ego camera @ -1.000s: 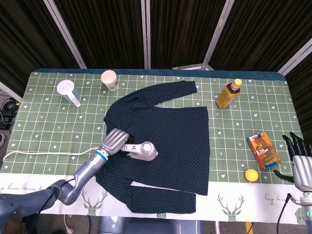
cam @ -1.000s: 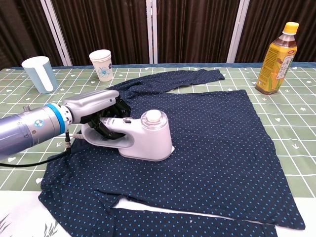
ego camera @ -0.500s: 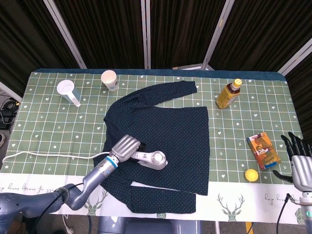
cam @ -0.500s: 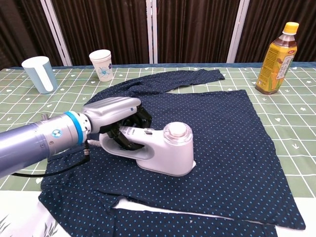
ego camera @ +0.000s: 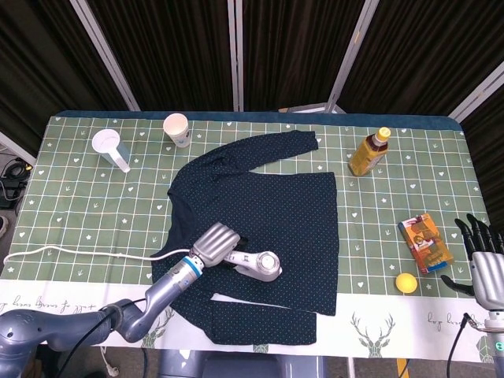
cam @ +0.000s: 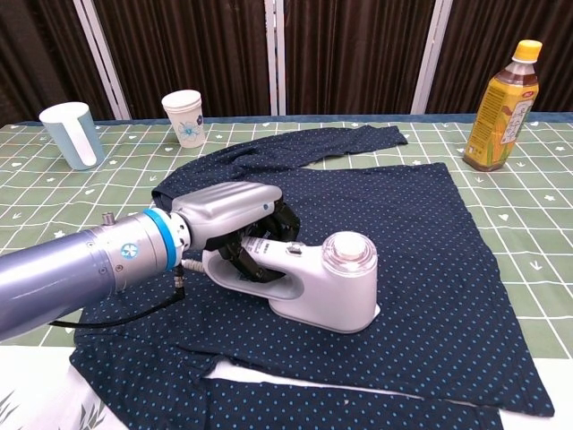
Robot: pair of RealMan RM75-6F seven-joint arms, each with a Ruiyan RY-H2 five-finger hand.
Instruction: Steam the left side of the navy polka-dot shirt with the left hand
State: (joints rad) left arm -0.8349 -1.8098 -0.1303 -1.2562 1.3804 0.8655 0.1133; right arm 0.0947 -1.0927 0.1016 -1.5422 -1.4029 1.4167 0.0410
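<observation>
- Shirt (ego camera: 268,213), navy with polka dots, lies spread flat at the centre of the table (ego camera: 79,205).
- Steamer (cam: 313,282) rests on the shirt's lower middle part, its cord (ego camera: 71,252) running off to the left.
- Left hand (cam: 228,210) grips the steamer handle, fingers wrapped around it.
- Right hand (ego camera: 482,256) sits at the table's right edge, fingers spread, holding nothing.
- Bottle (ego camera: 368,152), two cups (ego camera: 177,128) and a small yellow ball (ego camera: 405,283) stand clear of the shirt.

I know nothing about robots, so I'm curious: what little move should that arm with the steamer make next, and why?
Probably slide the steamer back toward the collar side: the left hand holds its handle with it resting low on the navy polka-dot shirt, and much of the left side lies beyond.
</observation>
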